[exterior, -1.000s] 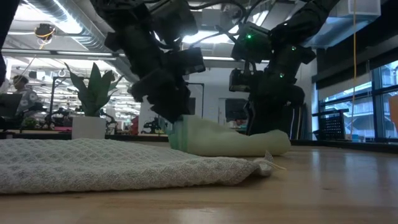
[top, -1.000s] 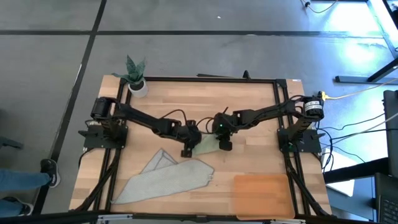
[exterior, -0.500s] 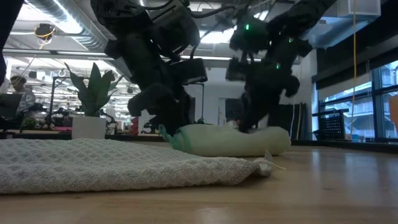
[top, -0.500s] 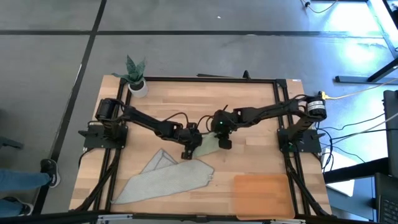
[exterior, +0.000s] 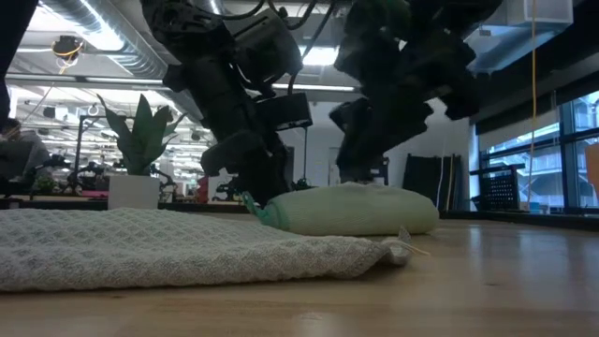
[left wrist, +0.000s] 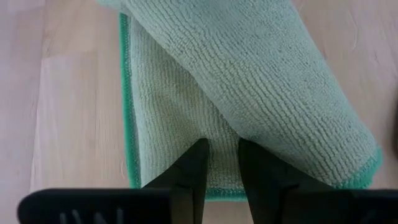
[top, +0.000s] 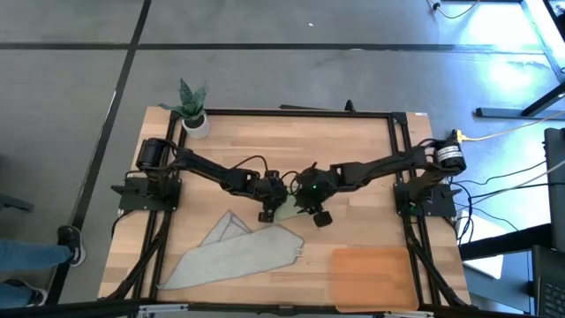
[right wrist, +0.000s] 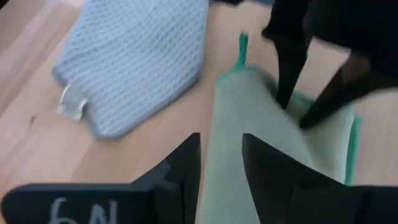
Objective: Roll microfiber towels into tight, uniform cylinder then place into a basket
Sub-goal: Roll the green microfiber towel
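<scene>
The pale green towel (top: 284,210) lies at the table's middle, mostly rolled into a fat cylinder (exterior: 356,211), with a flat tail (left wrist: 168,124) spread beside it. My left gripper (left wrist: 222,163) stands on that tail at the foot of the roll, its fingers a narrow gap apart. My right gripper (top: 320,217) hangs over the roll's right end with nothing between its slightly parted fingers (right wrist: 186,162). The grey towel (top: 238,252) lies flat, nearer the front edge. The orange-brown basket (top: 371,274) sits at the front right. My left gripper sets both fingertips (left wrist: 200,155) on the towel's flat tail (left wrist: 217,134), right against the foot of the roll. The fingers slant down from the table's left side. Tail and roll both lie on the table. My right gripper: I cannot tell whether it touches the roll's top (exterior: 360,187).
A potted plant (top: 192,104) stands at the far left corner. A black frame (top: 291,112) runs round the tabletop. Bare wood lies between the green roll and the basket.
My right gripper has risen, shifted toward the table's near edge and rolled its wrist. The green roll has stayed where it was, and its left end now lies lower beside my left gripper.
</scene>
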